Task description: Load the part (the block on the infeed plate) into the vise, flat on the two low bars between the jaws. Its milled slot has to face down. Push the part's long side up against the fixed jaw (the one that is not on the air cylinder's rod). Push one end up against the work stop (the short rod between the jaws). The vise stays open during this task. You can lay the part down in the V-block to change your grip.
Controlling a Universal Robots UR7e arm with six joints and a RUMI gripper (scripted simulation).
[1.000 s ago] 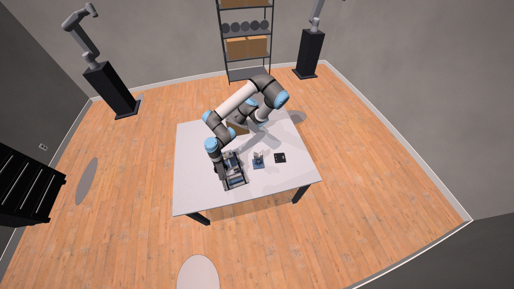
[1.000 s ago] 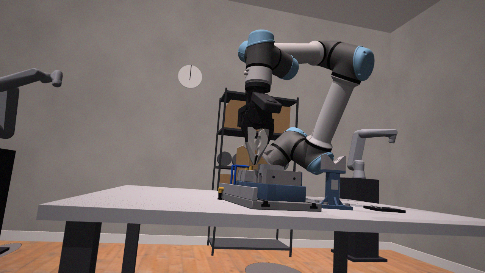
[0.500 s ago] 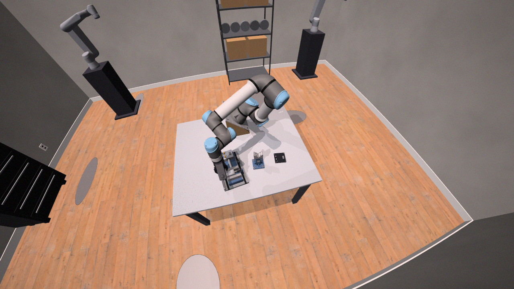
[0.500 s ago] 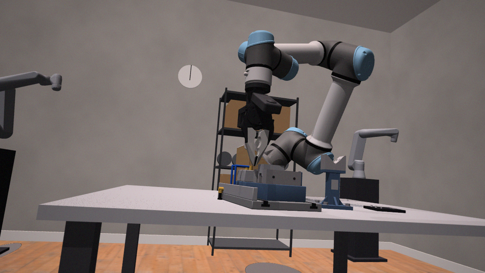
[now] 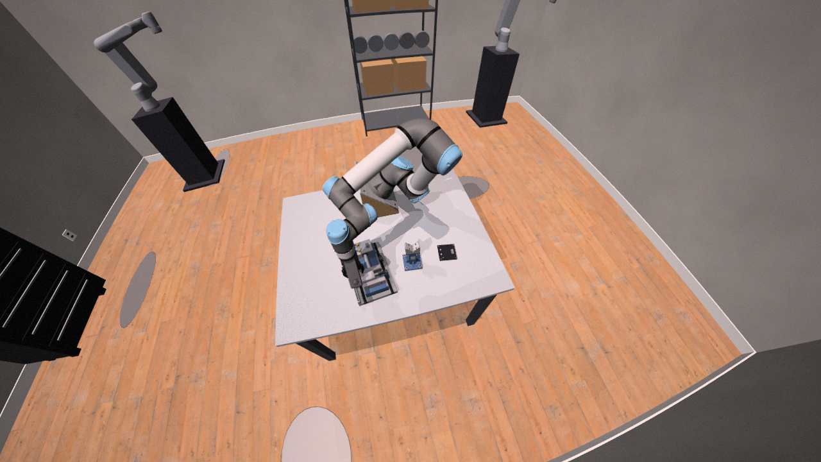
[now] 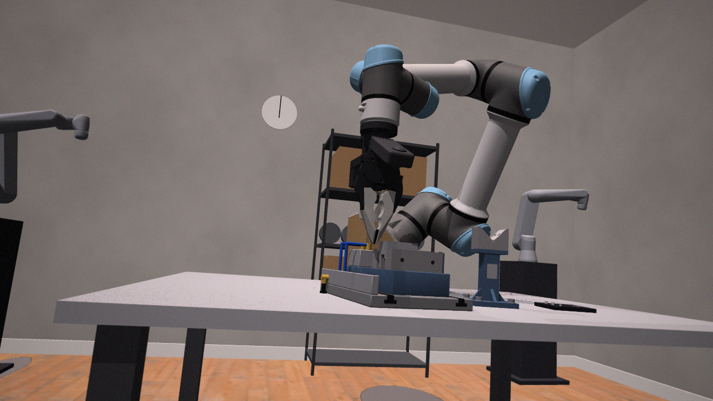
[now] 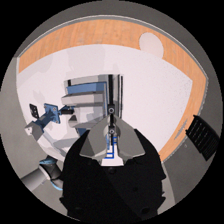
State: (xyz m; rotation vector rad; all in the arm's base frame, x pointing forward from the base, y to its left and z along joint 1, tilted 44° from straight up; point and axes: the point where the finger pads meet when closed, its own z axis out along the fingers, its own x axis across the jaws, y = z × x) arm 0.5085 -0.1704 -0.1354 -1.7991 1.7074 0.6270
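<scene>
You have the black two-finger gripper [image 5: 355,282] [image 6: 375,243] [image 7: 111,114] clenched on nothing. The pale grey metal block [image 7: 93,110] appears to lie beside its fingertips, between the grey vise jaws. Final seating seems in hand; next, judge end contact with the work stop, then nudge if needed. Block looks plain and level; slot unseen.

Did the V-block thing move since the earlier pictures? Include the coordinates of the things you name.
No. The V-block [image 5: 412,248] [image 6: 488,244] [image 7: 37,130] stands in the same spot on the table [image 5: 310,287] [image 6: 189,296] [image 7: 149,84].
</scene>
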